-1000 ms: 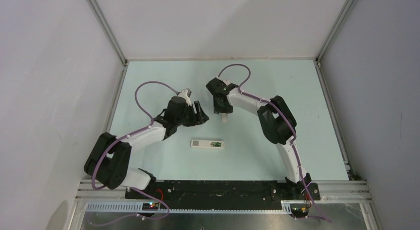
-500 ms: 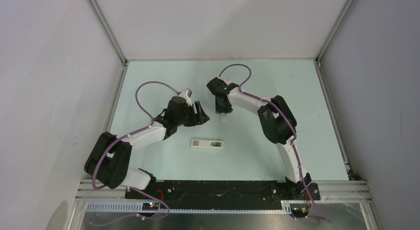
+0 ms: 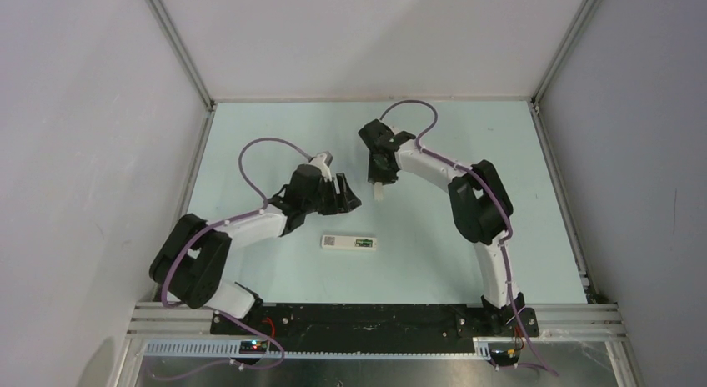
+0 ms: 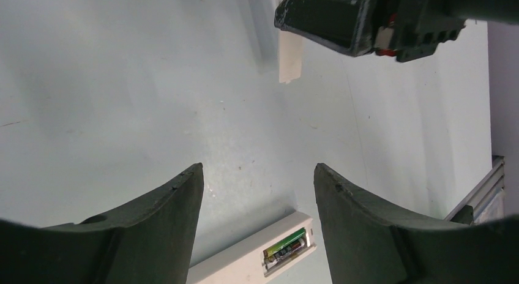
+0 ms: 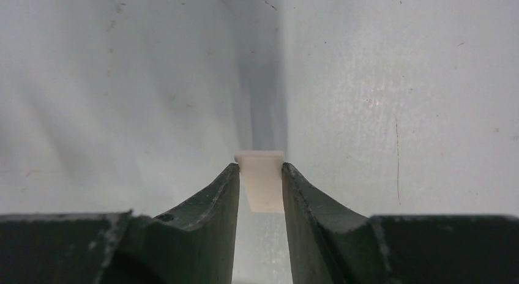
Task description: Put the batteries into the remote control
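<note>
The white remote control (image 3: 349,243) lies back side up on the table, with the two dark green batteries (image 3: 363,243) seated in its open recess. It also shows in the left wrist view (image 4: 254,256), batteries (image 4: 285,247) near its end. My left gripper (image 3: 348,195) is open and empty, above and behind the remote's left part. My right gripper (image 3: 378,189) is shut on the small flat white cover piece (image 5: 262,180), held just above the table behind the remote. The cover also shows in the left wrist view (image 4: 290,56).
The pale green table (image 3: 517,203) is walled by grey panels on three sides, with metal rails along its edges. A black base bar (image 3: 367,319) runs along the near edge.
My left gripper has shifted a little right and toward the remote. My right gripper, still holding the cover, has risen slightly.
</note>
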`<state>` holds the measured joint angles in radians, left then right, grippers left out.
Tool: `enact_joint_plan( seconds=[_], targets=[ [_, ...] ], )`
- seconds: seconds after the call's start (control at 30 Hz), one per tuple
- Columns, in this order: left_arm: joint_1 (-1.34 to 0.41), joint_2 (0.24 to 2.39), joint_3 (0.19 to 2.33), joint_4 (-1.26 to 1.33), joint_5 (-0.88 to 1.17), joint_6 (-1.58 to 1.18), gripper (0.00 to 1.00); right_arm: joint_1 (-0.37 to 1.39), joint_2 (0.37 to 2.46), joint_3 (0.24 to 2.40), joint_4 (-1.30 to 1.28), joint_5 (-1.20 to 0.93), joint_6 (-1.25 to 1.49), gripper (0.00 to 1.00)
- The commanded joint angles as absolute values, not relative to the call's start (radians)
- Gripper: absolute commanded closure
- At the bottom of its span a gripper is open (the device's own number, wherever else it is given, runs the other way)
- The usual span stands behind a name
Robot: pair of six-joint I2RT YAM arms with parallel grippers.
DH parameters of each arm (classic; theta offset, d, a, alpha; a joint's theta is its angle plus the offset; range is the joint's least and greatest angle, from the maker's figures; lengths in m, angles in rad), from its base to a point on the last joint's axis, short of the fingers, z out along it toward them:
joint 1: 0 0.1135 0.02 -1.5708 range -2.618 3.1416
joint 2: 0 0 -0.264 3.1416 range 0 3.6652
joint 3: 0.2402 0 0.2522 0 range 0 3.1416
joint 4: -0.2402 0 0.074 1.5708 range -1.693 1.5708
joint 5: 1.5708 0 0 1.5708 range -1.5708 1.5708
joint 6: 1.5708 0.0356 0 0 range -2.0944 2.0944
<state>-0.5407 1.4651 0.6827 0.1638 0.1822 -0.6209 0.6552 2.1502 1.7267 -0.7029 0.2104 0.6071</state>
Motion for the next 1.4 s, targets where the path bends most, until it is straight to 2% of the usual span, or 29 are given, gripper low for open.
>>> enact_joint_plan(
  seconds=[0.0,0.33,0.9,1.13,1.37],
  targets=[
    [-0.571,1.502,0.712,0.257,0.18,-0.635,0.3,0.638,2.059,1.708,-0.688,0.151,0.647,0.64],
    [-0.587,1.572,0.734,0.365,0.167,-0.659,0.32,0.628,2.045,1.654,-0.67,0.091,0.685,0.64],
    [-0.61,1.677,0.736,0.478,0.165,-0.667,0.33,0.577,2.002,1.558,-0.583,-0.181,0.798,0.65],
    [-0.61,1.699,0.749,0.497,0.202,-0.686,0.45,0.567,1.99,1.522,-0.542,-0.26,0.836,0.65],
    [-0.609,1.72,0.756,0.499,0.194,-0.697,0.47,0.543,1.996,1.481,-0.479,-0.333,0.876,0.65]
  ],
)
